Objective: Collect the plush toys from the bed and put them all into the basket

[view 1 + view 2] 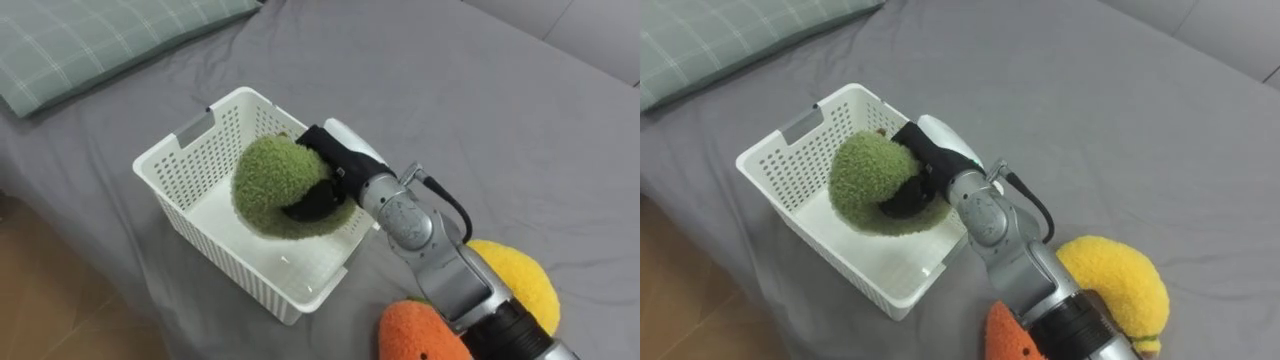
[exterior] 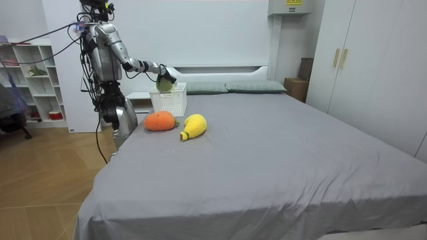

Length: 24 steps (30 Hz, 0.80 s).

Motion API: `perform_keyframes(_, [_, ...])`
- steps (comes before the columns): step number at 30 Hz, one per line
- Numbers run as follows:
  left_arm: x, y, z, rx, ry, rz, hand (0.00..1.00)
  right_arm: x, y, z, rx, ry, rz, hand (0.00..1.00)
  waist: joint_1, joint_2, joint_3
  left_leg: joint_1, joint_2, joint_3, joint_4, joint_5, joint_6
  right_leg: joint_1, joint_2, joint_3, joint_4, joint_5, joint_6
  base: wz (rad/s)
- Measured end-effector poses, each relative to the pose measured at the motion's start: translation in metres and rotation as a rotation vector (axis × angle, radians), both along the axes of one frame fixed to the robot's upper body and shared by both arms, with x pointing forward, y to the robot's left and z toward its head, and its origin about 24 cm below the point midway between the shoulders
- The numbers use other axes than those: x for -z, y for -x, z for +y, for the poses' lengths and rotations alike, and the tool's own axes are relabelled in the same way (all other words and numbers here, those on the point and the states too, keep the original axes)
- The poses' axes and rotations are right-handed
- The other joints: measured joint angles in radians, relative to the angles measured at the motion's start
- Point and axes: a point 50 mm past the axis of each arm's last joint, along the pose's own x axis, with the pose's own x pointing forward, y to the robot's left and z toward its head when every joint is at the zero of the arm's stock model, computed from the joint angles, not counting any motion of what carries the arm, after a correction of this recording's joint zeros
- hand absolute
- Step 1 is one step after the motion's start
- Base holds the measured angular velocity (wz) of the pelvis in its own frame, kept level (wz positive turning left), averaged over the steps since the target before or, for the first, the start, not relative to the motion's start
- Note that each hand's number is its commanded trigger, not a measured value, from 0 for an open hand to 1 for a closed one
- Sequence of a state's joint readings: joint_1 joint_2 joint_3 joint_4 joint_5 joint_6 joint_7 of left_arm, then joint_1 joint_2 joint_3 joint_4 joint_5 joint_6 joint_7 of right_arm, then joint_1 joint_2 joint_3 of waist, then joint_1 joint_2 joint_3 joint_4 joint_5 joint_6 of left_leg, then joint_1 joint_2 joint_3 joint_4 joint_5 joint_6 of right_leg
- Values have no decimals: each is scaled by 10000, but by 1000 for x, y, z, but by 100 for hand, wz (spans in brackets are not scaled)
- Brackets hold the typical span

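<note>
The robot's right hand (image 1: 332, 172), dark-gloved, has its fingers curled into a fuzzy green plush toy (image 1: 268, 188) and holds it over the open top of a white perforated plastic basket (image 1: 200, 240) on the grey bed (image 1: 450, 90). From the eye views the toy covers the basket's right-hand half. The room view shows it level with the rim or just above it, not down on the basket floor.

The toy is a rounded lump, a little longer along the line from the basket's far corner towards the forearm. I cannot tell which end is its top.

The eye views cut off a round orange plush toy (image 1: 420, 335) and a yellow plush toy (image 1: 520, 280) beside the forearm. The room view shows both whole on the bed just in front of the basket. The yellow one is longish and lies slantwise.

A green checked pillow (image 1: 90, 40) lies beyond the basket. In the room view the robot stands at the bedside near the headboard, with its arm stretched out over the basket.
</note>
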State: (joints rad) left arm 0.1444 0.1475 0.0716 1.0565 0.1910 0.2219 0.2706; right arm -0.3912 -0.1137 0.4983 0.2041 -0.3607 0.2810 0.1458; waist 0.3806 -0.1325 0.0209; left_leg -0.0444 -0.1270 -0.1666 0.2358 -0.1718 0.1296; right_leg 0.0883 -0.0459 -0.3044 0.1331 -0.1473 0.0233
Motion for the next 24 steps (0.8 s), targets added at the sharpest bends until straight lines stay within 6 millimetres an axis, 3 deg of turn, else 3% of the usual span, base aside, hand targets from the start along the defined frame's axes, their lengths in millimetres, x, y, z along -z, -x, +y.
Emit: perform_keyframes(24, [0,0,0,-7,-22,-36,0,-1,-1,-3,115,49,-154,0,-168,27,19,-30,-49,-38,-6,14,23,1,16,7,-6,-27,39,0])
